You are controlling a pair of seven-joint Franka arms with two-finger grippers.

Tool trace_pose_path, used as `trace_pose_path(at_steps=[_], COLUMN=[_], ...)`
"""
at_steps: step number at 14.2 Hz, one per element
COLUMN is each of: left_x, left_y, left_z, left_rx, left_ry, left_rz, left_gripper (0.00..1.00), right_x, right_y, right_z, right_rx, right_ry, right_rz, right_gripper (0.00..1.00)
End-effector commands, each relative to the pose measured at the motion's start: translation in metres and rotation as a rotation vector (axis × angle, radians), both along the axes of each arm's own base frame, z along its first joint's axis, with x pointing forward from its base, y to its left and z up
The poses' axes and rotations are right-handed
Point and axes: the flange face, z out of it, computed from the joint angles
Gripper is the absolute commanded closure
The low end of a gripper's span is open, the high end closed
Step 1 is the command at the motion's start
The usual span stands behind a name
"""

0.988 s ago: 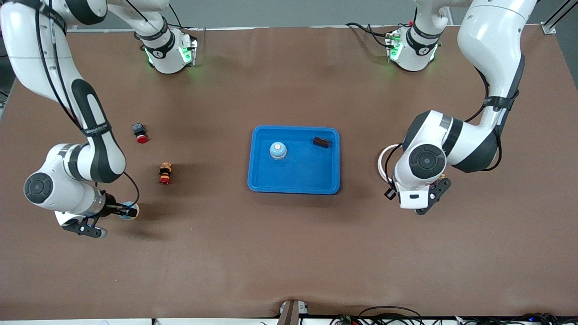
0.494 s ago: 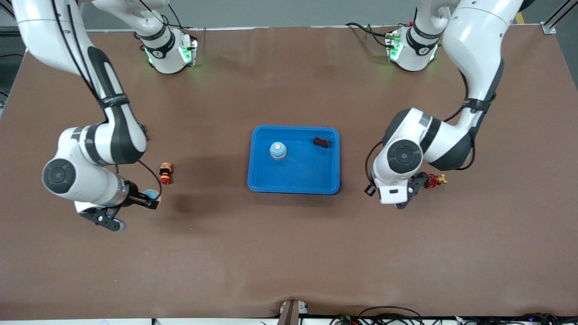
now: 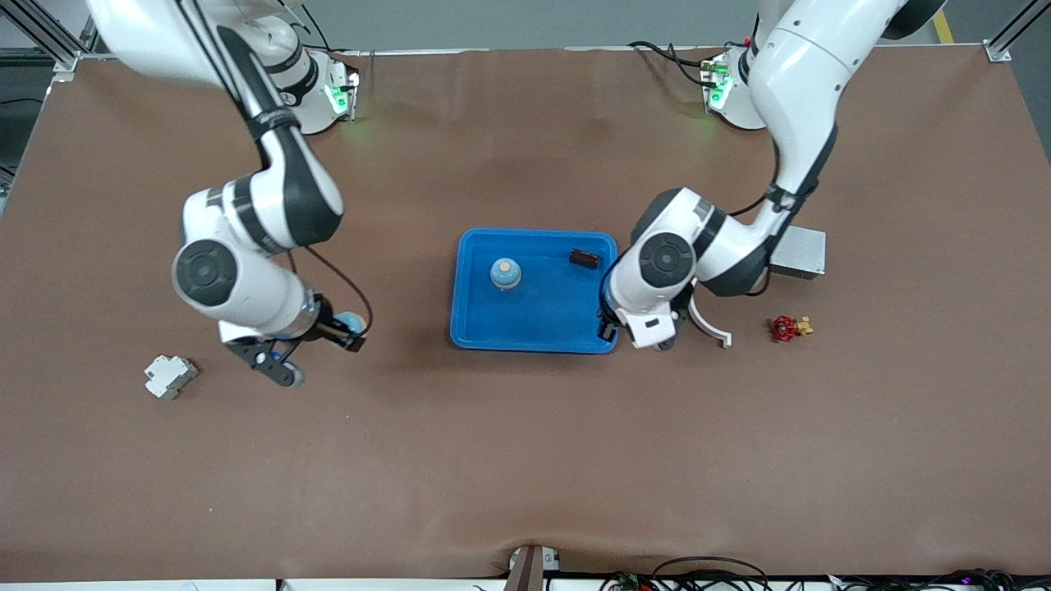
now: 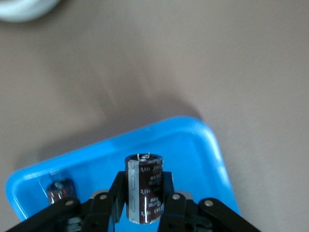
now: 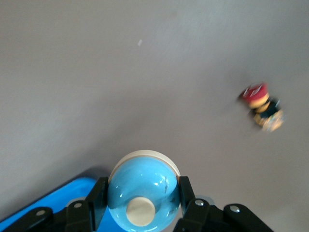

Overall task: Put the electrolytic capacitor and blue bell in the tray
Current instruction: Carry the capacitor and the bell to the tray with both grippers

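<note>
Two grippers are each carrying one part. The left gripper (image 3: 606, 328) is hanging over the corner of the blue tray (image 3: 534, 324) that lies nearer the front camera, toward the left arm's end of the table. Its fingers (image 4: 119, 189) are clamping an upright dark electrolytic capacitor (image 4: 144, 188) by its sides. The right gripper (image 3: 345, 330) is hanging over bare table between the tray and a white breaker block (image 3: 170, 376), toward the right arm's end. Its jaws are pressing against both sides of a blue bell (image 5: 144, 193) with a pale button on top.

Inside the tray a second blue bell (image 3: 506, 273) is standing upright, and a second dark capacitor (image 3: 584, 258) is lying on its side near the rim, toward the left arm's end.

Toward the left arm's end of the table, a grey metal box (image 3: 800, 253), a red valve (image 3: 787, 328) and a white curved piece (image 3: 710, 324) are resting on the brown surface. The right wrist view is also showing a small red-capped part (image 5: 262, 107) lying on the table, well apart from the tray.
</note>
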Motion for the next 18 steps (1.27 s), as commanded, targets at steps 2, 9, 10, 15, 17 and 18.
trace_pose_path(at_steps=[2, 9, 10, 15, 17, 18], left_x=[-0.032, -0.03, -0.021, 0.014, 0.039, 0.05], left_y=[-0.019, -0.027, -0.024, -0.021, -0.008, 0.002], left_z=[-0.032, -0.027, -0.016, 0.059, 0.102, 0.116], left_rx=[-0.061, -0.036, -0.038, -0.003, 0.026, 0.045], left_ry=[-0.051, -0.115, -0.139, -0.244, -0.25, -0.238], left_rz=[0.069, -0.014, -0.021, -0.275, -0.316, -0.356], left_gripper=[1.0, 0.0, 0.0, 0.0, 0.0, 0.0], right_x=[-0.033, -0.072, -0.076, -0.086, -0.088, -0.089], right_y=[0.054, 0.151, 0.161, 0.19, 0.196, 0.198], right_z=[0.012, -0.012, -0.023, -0.076, -0.094, -0.101], right_rx=[0.012, 0.024, 0.025, -0.024, -0.022, -0.022], right_ry=[-0.006, -0.059, -0.064, -0.11, -0.114, -0.115], right_rz=[-0.092, -0.2, -0.211, -0.234, -0.24, -0.237], right_gripper=[1.0, 1.0, 1.0, 1.0, 1.0, 1.0])
